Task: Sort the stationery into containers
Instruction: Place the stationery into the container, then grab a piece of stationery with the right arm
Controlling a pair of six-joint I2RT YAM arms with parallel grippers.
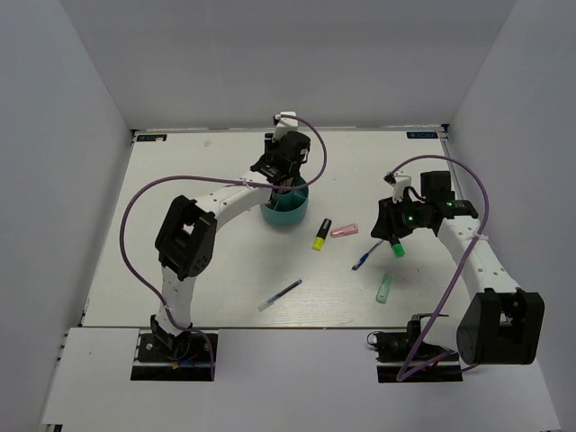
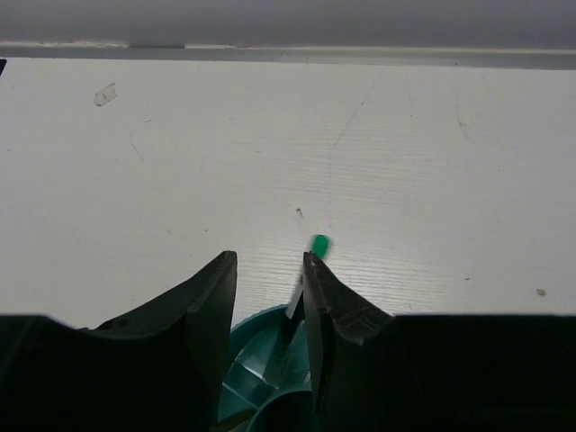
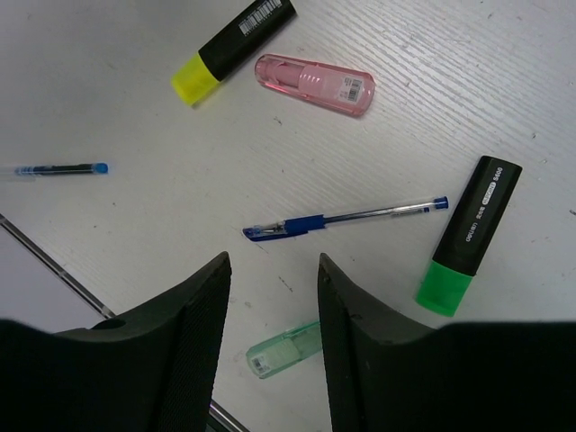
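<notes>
The teal organiser [image 1: 286, 214] stands at the table's middle back. My left gripper [image 1: 286, 173] hovers over it, open. In the left wrist view [image 2: 268, 261] a thin pen with a green end [image 2: 319, 244] stands in the organiser [image 2: 256, 346], beside the right finger, not clamped. My right gripper [image 1: 396, 227] is open and empty [image 3: 273, 263] above loose items. These are a yellow highlighter [image 3: 232, 47], one pink piece [image 3: 315, 84], a blue pen [image 3: 346, 219], a green marker [image 3: 470, 236] and a mint piece [image 3: 283, 349]. A second blue pen [image 1: 279, 295] lies near the front. A second pink piece is not visible.
White walls enclose the table on the left, back and right. Purple cables [image 1: 135, 202] loop from both arms. A small clear scrap [image 2: 105, 94] lies on the table near the back wall. A thin metal rail [image 3: 54, 265] shows at the front table edge.
</notes>
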